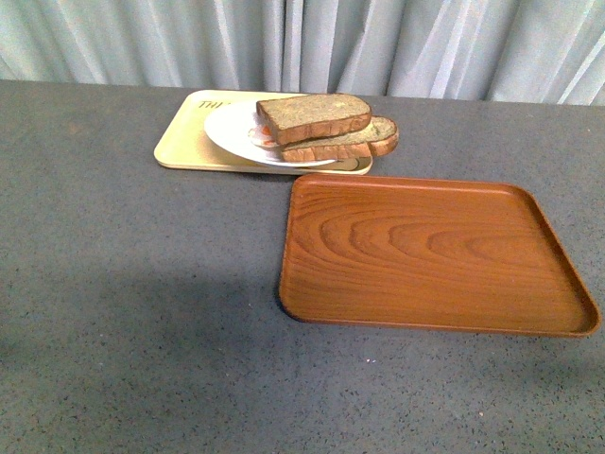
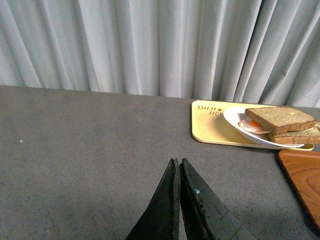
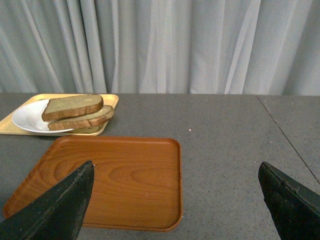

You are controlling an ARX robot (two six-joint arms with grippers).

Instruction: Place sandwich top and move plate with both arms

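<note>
The sandwich top [image 1: 314, 116], a squarish brown slice, lies on a domed-end slice [image 1: 364, 140] on the round white plate [image 1: 230, 130]. The plate rests on the pale yellow tray [image 1: 185, 142] at the back of the table. Orange filling shows under the bread in the left wrist view [image 2: 255, 124]. Neither arm shows in the front view. My left gripper [image 2: 178, 161] is shut and empty, above bare table well short of the plate [image 2: 235, 118]. My right gripper [image 3: 175, 172] is open and empty, above the near right of the wooden tray; the sandwich top [image 3: 72, 106] lies far beyond it.
A brown wooden tray [image 1: 435, 253] lies empty in front and to the right of the yellow tray, nearly touching it. Grey speckled tabletop [image 1: 132, 284] stretches to the left and front. A pale curtain [image 1: 397, 43] hangs behind the table.
</note>
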